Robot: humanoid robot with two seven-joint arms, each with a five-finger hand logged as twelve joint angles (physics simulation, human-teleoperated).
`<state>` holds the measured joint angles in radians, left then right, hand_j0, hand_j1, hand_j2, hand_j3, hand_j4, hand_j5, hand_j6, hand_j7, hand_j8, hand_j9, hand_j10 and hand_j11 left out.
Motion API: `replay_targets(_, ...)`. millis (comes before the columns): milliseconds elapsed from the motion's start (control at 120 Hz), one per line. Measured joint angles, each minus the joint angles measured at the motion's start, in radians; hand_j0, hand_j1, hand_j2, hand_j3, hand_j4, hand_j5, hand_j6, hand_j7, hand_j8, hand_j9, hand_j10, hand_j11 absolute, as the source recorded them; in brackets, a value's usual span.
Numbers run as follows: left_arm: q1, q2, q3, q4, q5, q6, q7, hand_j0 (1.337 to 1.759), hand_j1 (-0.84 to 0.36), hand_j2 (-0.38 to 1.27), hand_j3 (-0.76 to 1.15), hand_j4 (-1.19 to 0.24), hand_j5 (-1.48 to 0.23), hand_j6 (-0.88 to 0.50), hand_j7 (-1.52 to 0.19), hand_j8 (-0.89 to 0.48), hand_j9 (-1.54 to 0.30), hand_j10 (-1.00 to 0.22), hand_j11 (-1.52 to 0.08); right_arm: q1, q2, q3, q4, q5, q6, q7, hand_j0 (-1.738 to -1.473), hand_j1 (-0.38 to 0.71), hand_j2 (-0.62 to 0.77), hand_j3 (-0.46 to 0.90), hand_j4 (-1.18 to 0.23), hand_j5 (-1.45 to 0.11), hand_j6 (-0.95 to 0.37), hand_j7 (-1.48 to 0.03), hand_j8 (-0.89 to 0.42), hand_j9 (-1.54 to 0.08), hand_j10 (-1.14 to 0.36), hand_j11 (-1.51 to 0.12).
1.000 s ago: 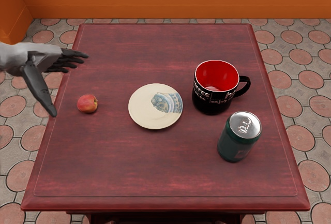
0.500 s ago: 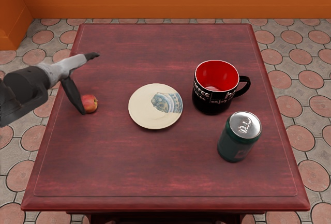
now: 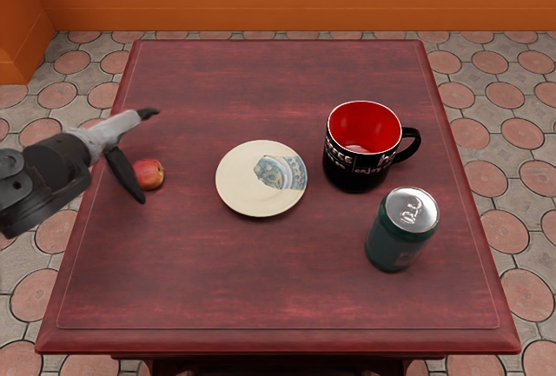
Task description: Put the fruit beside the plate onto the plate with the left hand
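A small red apple point(image 3: 151, 174) lies on the dark red table, left of a cream plate point(image 3: 248, 187) with a blue pattern. My left hand point(image 3: 130, 150) reaches in from the left edge and hovers right at the apple's left side. Its fingers are spread: the thumb point(image 3: 128, 181) points down in front of the apple, and another finger point(image 3: 146, 115) points up and away. Nothing is held. The right arm is out of view.
A black mug point(image 3: 365, 146) with a red inside stands right of the plate. A green can point(image 3: 401, 228) with a silver top stands nearer the front right. The table point(image 3: 278, 289) stands on a tiled floor before an orange wall.
The left arm has swung in from the far left and lowered toward the apple. The apple, plate, mug and can have not moved.
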<state>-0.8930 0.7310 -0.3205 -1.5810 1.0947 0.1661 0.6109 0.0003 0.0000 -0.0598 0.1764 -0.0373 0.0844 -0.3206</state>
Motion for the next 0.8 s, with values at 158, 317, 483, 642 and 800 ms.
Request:
replay_targets(158,0.016,-0.018,0.0,0.024,-0.002,0.002,0.0,1.658,0.15,0.04,0.0,-0.17,-0.22,-0.17,-0.22,-0.17,-0.22,-0.17,-0.22,0.001,0.0,0.0,-0.001,-0.001,-0.001,0.01,-1.658,-0.35,0.0,0.0,0.0,0.0,0.0,0.0,0.0,0.0,0.0,0.0)
replay_targets(317,0.02,-0.045,0.0,0.037,0.001,0.004,0.0,1.658,0.06,0.05,0.0,-0.25,-0.32,-0.25,-0.32,-0.25,-0.32,-0.25,-0.32,0.001,0.0,0.0,-0.001,-0.001,-0.001,0.016,-1.658,-0.35,0.0,0.0,0.0,0.0,0.0,0.0,0.0,0.0,0.0,0.0)
replay_targets(483,0.022,-0.049,0.005,0.051,0.007,0.018,0.0,1.658,0.01,0.06,0.0,-0.29,-0.37,-0.29,-0.37,-0.29,-0.37,-0.29,-0.37,0.001,0.0,0.0,-0.002,-0.001,-0.002,0.018,-1.658,-0.35,0.0,0.0,0.0,0.0,0.0,0.0,0.0,0.0,0.0,0.0)
replay_targets(642,0.03,-0.048,0.008,0.054,0.009,0.034,0.0,1.658,-0.01,0.06,0.0,-0.31,-0.39,-0.31,-0.39,-0.31,-0.39,-0.31,-0.39,0.001,0.0,0.0,-0.002,-0.001,-0.002,0.018,-1.658,-0.35,0.0,0.0,0.0,0.0,0.0,0.0,0.0,0.0,0.0,0.0)
replay_targets(800,0.031,-0.066,0.029,0.054,0.05,0.095,0.0,1.658,-0.03,0.07,0.0,-0.32,-0.41,-0.32,-0.41,-0.32,-0.41,-0.32,-0.41,0.001,0.0,0.0,-0.003,-0.001,-0.002,0.018,-1.658,-0.35,0.0,0.0,0.0,0.0,0.0,0.0,0.0,0.0,0.0,0.0)
